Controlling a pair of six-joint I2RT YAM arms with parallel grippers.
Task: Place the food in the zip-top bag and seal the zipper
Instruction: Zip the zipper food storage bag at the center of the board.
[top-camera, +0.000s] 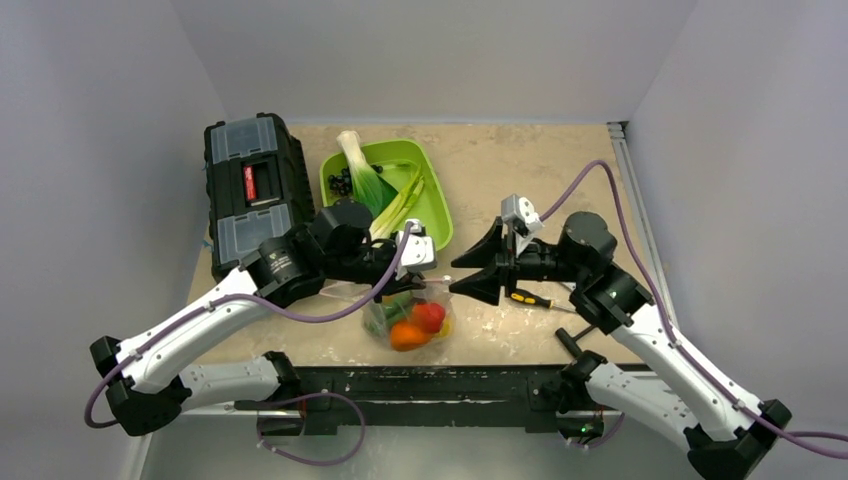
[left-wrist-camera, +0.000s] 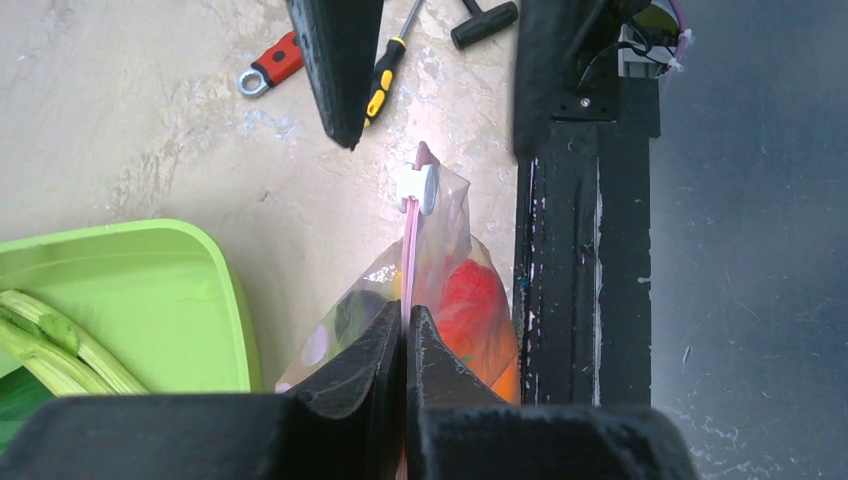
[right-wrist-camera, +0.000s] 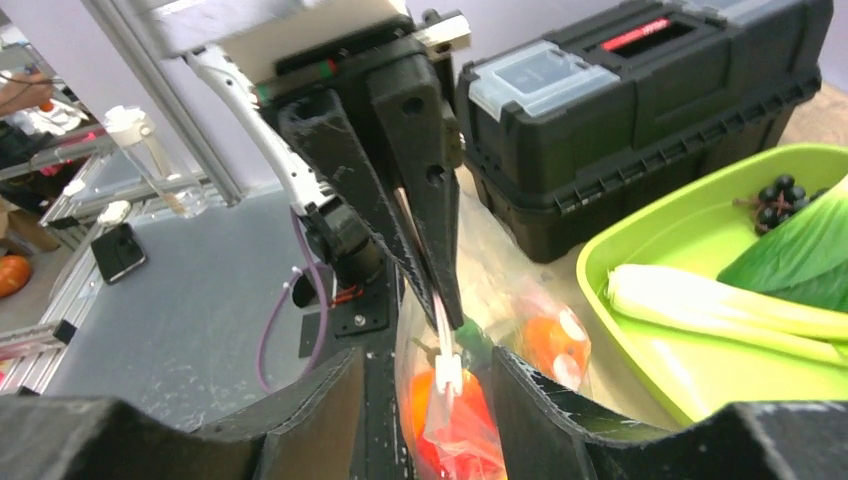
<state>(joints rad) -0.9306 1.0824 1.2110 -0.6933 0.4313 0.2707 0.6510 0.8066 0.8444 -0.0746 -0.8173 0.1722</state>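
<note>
Firmly, the left gripper is clamped on the zipper — the pink strip runs out from between its fingers to a white slider. Beneath it sits the zip-top bag, with the food inside, near the table's front edge. The right gripper gapes wide — its fingers flank the slider end without touching it.

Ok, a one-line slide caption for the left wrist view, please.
Left gripper shut on the zipper of the zip-top bag holding the food; right gripper open beyond the slider.
</note>
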